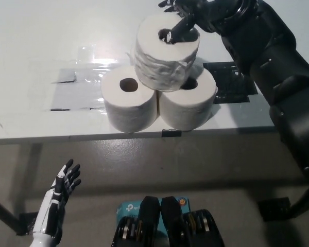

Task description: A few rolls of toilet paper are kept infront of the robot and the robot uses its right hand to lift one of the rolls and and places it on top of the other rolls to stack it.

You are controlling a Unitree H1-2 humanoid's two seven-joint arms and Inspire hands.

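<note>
The crinkly white toilet paper roll (165, 54) sits upright atop two smooth white rolls (130, 103) on the white bench (31, 41), tube hole facing up. The black right hand (195, 13) at 1 o'clock has a finger hooked in its core. The white left hand (59, 198) hangs open at 7 o'clock.

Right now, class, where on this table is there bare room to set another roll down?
The table is bare left of and behind the rolls, past the grey tape patch. Around the top roll, lower rolls and the right hand it is crowded.
</note>
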